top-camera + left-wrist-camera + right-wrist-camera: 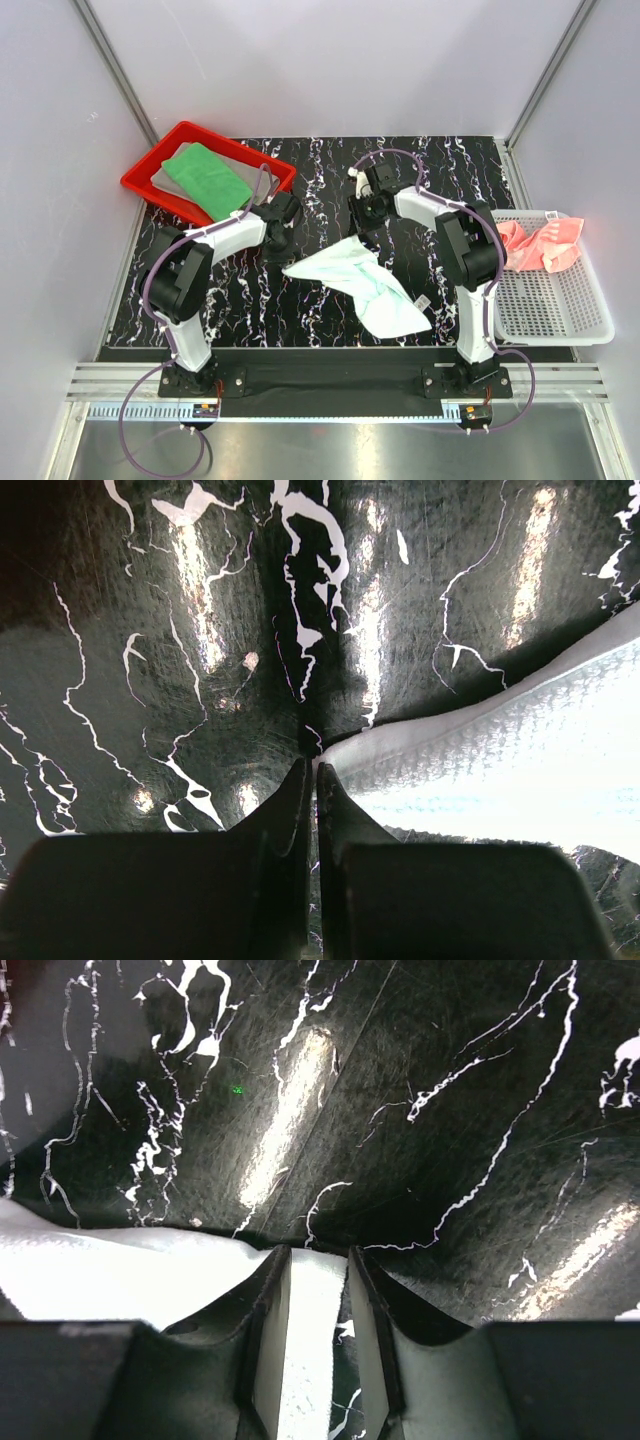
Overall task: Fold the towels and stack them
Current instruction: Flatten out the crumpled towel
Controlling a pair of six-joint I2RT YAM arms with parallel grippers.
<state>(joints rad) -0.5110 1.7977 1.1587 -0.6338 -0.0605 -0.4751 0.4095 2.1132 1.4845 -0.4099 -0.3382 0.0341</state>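
Note:
A pale mint towel [370, 285] with a small label [422, 301] lies loosely spread in the middle of the black marble table. My left gripper [278, 238] is shut at the towel's left corner. In the left wrist view the towel [520, 770] starts right at the tips of the gripper [311, 768], and nothing shows between the fingers. My right gripper [362, 228] is at the far corner. Its jaws [318, 1252] stand open astride a strip of the towel [90, 1270]. A green towel [205, 178] lies folded on a grey towel [243, 165]. A pink towel [535, 243] lies crumpled.
The grey and green towels sit in a red tray [131, 182] at the back left. The pink towel sits in a white mesh basket [550, 300] off the table's right edge. Grey walls close in the back and both sides.

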